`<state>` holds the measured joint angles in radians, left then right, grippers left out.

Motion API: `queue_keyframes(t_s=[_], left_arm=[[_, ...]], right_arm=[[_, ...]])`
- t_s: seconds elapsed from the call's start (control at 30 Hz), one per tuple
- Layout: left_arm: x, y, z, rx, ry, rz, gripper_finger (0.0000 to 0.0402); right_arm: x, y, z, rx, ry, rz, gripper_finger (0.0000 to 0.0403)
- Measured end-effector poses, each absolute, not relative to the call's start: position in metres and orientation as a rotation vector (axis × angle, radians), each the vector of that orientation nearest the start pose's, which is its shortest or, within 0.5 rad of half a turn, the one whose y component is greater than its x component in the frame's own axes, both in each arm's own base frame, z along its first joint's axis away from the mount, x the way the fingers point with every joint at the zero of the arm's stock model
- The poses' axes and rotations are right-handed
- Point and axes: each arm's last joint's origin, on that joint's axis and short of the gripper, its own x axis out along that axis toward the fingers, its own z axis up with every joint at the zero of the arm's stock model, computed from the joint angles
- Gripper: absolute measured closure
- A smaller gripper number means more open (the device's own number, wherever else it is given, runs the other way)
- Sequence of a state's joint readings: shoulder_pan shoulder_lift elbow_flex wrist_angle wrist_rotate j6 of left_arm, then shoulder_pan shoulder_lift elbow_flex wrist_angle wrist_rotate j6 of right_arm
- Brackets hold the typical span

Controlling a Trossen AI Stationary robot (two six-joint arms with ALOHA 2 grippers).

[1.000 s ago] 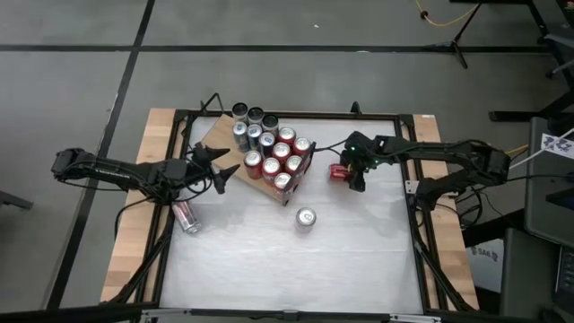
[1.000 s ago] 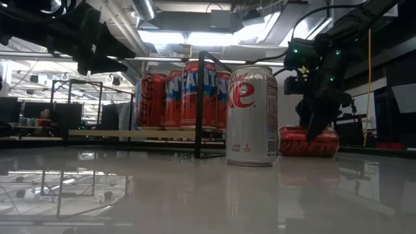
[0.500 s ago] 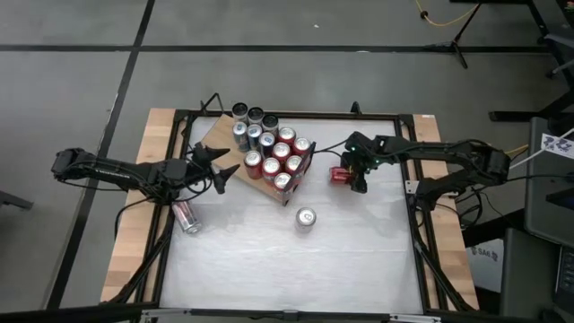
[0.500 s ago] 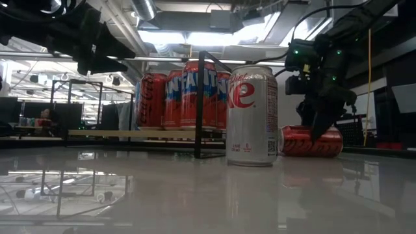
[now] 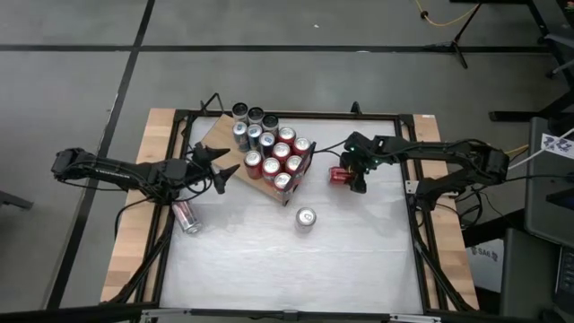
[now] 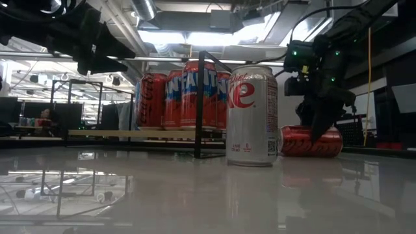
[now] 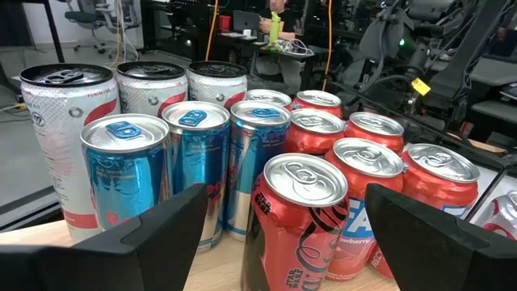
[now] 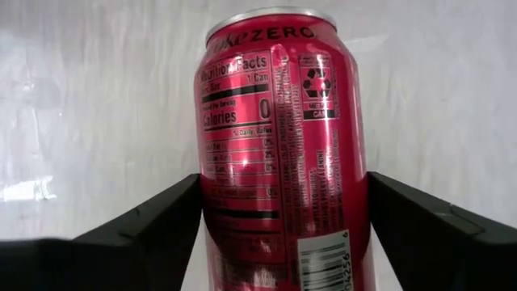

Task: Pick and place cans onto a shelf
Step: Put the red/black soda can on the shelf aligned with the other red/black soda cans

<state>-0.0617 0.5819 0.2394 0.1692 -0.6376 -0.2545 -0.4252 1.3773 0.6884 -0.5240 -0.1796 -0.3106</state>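
Overhead looks straight down; low looks level across table; wrists close-up.
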Motion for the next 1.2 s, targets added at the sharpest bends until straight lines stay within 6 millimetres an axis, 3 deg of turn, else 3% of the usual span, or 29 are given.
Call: queue_keyframes(t_s=[0.27, 0.5, 0.7, 1.03, 1.2], left_arm=[[0.1408, 0.0086, 0.2071, -0.186, 0.091, 0.592, 0.0072], [0.1408, 0.0086, 0.207, -0.194, 0.089, 0.592, 0.0072], [0.1412, 0.0079, 0.2069, -0.263, 0.073, 0.571, 0.0072], [0.1413, 0.0079, 0.2073, -0.268, 0.068, 0.568, 0.0072], [0.1413, 0.0079, 0.2074, -0.268, 0.068, 0.568, 0.0072]], right_arm=[[0.211, -0.09, 0.1611, 0.109, 1.186, -0.047, 0.0026], [0.2114, -0.0902, 0.1617, 0.106, 1.179, -0.049, 0.0022], [0.2114, -0.0906, 0.1617, 0.125, 1.178, -0.073, 0.0043], [0.2098, -0.09, 0.1597, 0.146, 1.181, -0.086, 0.0121], [0.2105, -0.0897, 0.1599, 0.164, 1.17, -0.079, 0.0121]])
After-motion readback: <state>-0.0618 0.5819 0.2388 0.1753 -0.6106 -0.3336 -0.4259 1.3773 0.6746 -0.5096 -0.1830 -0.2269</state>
